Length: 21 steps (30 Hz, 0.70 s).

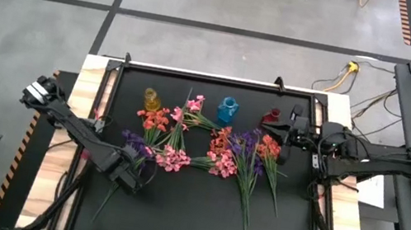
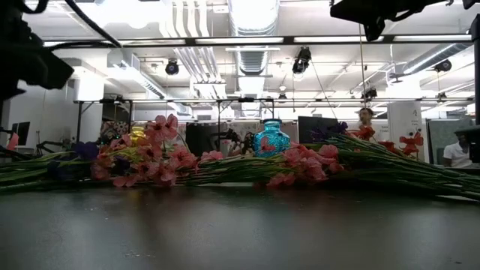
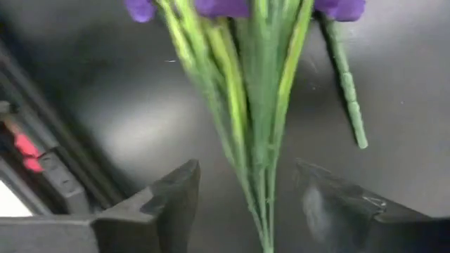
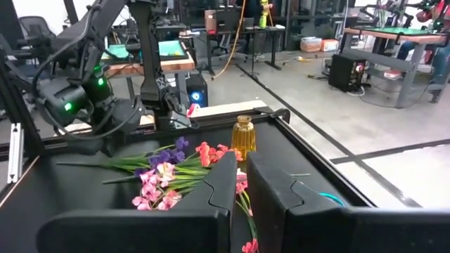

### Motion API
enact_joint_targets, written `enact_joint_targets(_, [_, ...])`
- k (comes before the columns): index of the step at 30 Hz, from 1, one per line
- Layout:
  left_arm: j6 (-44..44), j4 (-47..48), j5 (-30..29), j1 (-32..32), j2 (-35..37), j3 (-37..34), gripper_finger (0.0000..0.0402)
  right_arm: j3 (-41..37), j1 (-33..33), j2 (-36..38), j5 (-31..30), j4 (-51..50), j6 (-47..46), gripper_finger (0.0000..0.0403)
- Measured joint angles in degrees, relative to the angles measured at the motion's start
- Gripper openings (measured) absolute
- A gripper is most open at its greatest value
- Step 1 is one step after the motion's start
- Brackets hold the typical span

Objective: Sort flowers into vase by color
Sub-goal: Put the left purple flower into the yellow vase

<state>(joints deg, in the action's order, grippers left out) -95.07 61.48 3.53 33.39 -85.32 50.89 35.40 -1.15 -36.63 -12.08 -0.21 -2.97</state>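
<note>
The purple-blossomed artificial sprig [image 3: 246,105] is cut off above its blooms in the left wrist view; its green stems run between the left gripper [image 3: 246,204]'s spread fingers, contact unclear. It lies on the black mat [image 1: 171,218]. The right gripper [image 4: 239,190], fingers pressed together, hovers empty near the small red vase [image 1: 272,115].

left hand [image 3: 242,204] low with fingers apart; right hand [image 4: 239,190] raised, closed.

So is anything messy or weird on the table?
Yes. All the flowers lie in a jumbled heap on the black mat, colours mixed, none standing in the yellow vase, blue vase or red vase. The left gripper straddles a purple sprig, fingers apart.
</note>
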Motion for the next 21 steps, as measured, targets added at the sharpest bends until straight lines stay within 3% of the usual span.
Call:
enact_joint_targets(10, [0.06,-8.40,0.64,0.00,-7.75,-2.92,0.0180,0.00,0.00,-0.23,0.00,-0.72,0.00,0.0028])
enact_joint_targets(21, [0.28,-9.81,1.25,0.00,-6.33,-3.79,0.0040,0.00,0.00,-0.30,0.24,-3.08,-2.68,0.0028])
